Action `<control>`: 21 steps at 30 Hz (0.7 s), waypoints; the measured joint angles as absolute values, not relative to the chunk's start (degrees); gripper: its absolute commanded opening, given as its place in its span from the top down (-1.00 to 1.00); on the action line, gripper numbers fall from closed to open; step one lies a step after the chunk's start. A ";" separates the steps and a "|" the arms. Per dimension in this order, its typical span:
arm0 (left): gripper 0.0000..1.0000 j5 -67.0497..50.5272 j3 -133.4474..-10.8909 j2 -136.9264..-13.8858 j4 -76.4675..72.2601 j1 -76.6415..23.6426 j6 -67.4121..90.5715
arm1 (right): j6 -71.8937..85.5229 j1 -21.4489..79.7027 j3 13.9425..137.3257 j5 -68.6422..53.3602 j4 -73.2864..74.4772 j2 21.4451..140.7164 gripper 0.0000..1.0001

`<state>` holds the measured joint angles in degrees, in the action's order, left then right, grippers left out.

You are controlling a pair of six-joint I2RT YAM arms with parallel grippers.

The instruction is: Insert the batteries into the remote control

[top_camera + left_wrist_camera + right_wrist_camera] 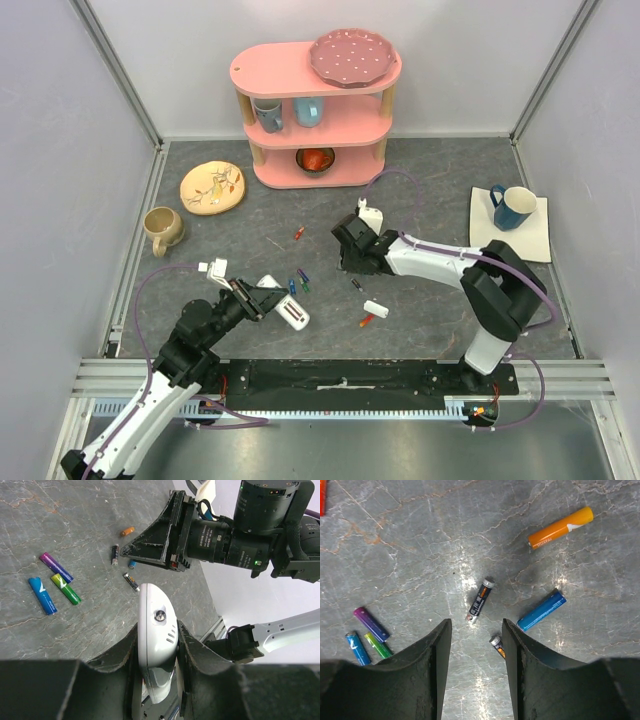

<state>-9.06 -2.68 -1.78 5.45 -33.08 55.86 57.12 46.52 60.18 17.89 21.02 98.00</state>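
From above, the left gripper (275,304) is clamping the white remote control (296,318), which is lying low and to the left of the right gripper (350,262). The right gripper is hanging over the grey table (440,165). A dark battery (357,284) is lying just below it in the view, a cluster of coloured batteries (300,280) is lying between it and the remote control, and a pink shelf (315,110) is standing well beyond it. In the left wrist view the remote control (156,650) is sitting between the left gripper's fingers (117,655), which are pressing on both its sides. The right gripper (135,550) is hovering beyond it with its tips close to the table, and a blue battery (132,564) is peeking out just beneath those tips. In the right wrist view the right gripper (476,625) is standing moderately wide and gripping nothing. The dark battery (480,600) is lying just ahead of the gap, the blue battery (541,611) is lying beside one finger, an orange battery (561,527) is lying farther off, and the cluster of coloured batteries (371,624) is lying off to the other side.
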 measured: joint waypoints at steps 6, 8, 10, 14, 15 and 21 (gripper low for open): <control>0.96 -9.08 -2.68 -2.31 5.37 -33.08 55.86 | 57.54 47.24 61.25 18.59 22.00 99.44 0.01; 0.96 -9.08 -2.68 -2.31 5.34 -33.08 55.86 | 57.56 47.42 62.06 18.98 22.06 99.94 0.01; 0.96 -9.08 -2.68 -2.31 5.30 -33.08 55.86 | 57.65 47.53 63.02 19.22 22.06 100.64 0.00; 0.96 -9.10 -2.68 -2.31 5.04 -33.08 55.86 | 57.74 47.79 64.03 19.35 22.06 102.28 0.02; 0.96 -9.13 -2.68 -2.31 4.99 -33.08 55.86 | 57.80 47.83 64.03 19.38 22.11 102.72 0.02; 0.96 -9.13 -2.68 -2.28 4.99 -33.08 55.86 | 58.26 48.05 64.14 19.53 23.18 104.62 0.05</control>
<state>-9.13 -2.68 -2.28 4.99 -33.08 55.86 58.26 48.05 64.14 19.53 23.18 104.62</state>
